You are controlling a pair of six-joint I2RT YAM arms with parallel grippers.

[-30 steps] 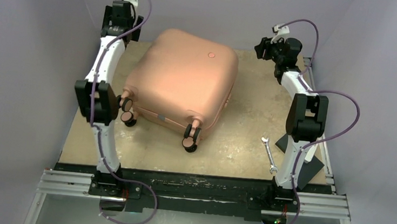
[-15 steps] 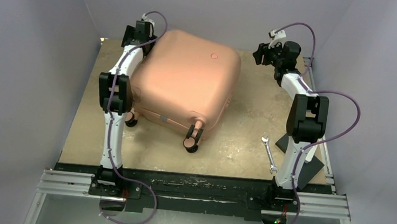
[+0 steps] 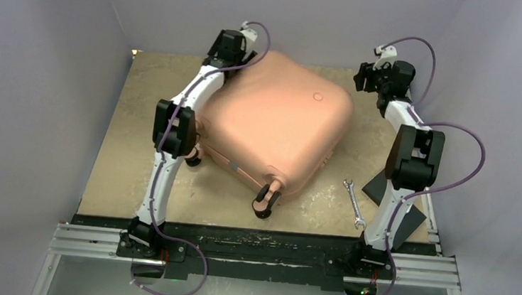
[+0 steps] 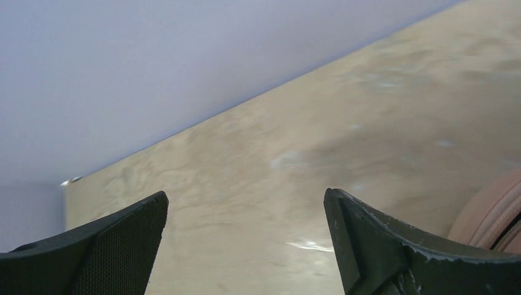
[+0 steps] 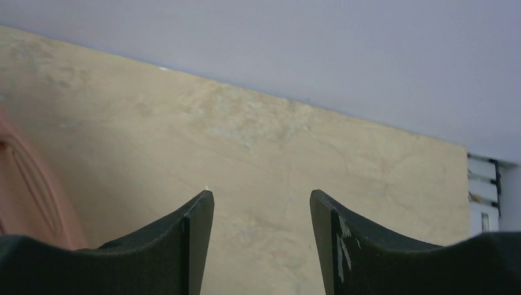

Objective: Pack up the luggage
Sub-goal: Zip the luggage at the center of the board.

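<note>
The luggage [image 3: 275, 117], a salmon-pink hard-shell suitcase, lies shut and flat on the table, its dark wheels [image 3: 264, 201] toward the near edge. My left gripper [image 3: 230, 45] is at its far left corner, jaws wide open over bare table with nothing between them. In the left wrist view the left gripper [image 4: 246, 195] has a sliver of the luggage [image 4: 491, 212] just outside its right finger. My right gripper [image 3: 365, 78] hangs off the luggage's far right corner, apart from it. In the right wrist view the right gripper [image 5: 261, 193] is open and empty, the luggage's edge [image 5: 24, 190] at far left.
A silver wrench [image 3: 354, 203] lies on the tan table [image 3: 138, 130] near the right arm's base. Flat black pads [image 3: 381, 188] sit beside and behind that arm. Grey walls enclose the far and side edges.
My left arm has swung right along the far edge, and the luggage has slid and turned to the right with it. The right gripper has drawn back to the right and opened slightly.
</note>
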